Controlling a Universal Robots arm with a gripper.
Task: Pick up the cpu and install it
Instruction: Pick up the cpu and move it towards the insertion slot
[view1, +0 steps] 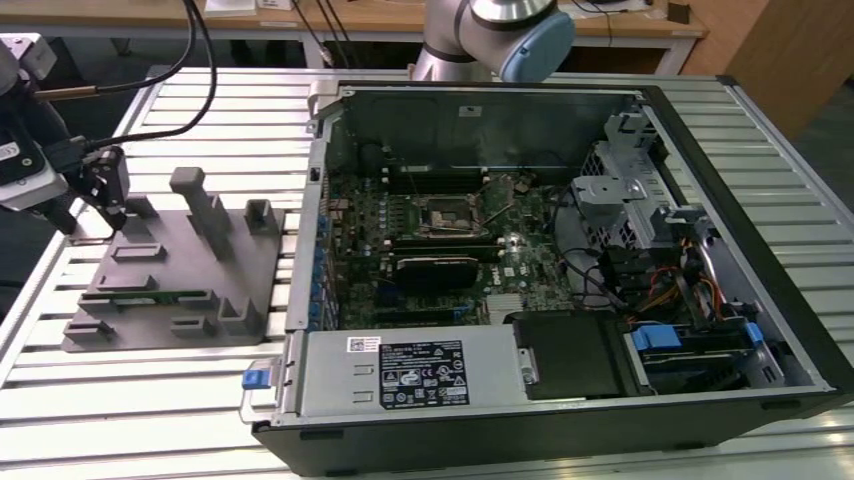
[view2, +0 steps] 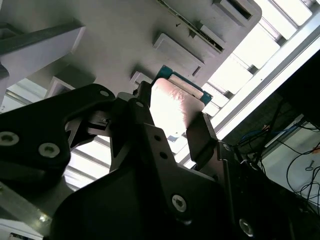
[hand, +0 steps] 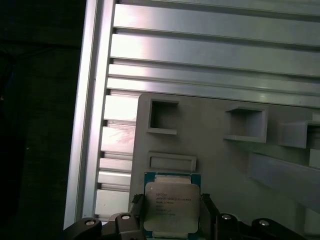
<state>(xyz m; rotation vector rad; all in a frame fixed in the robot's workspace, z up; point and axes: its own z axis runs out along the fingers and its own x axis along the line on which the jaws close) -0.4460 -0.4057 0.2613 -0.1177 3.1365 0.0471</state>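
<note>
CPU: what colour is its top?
The cpu top is silvery-white metal, with a teal-green border; shows best in the first wrist view.

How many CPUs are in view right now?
1. The cpu sits between the fingers of the gripper, at the grey fixture. Others could be hidden inside the computer case.
</note>
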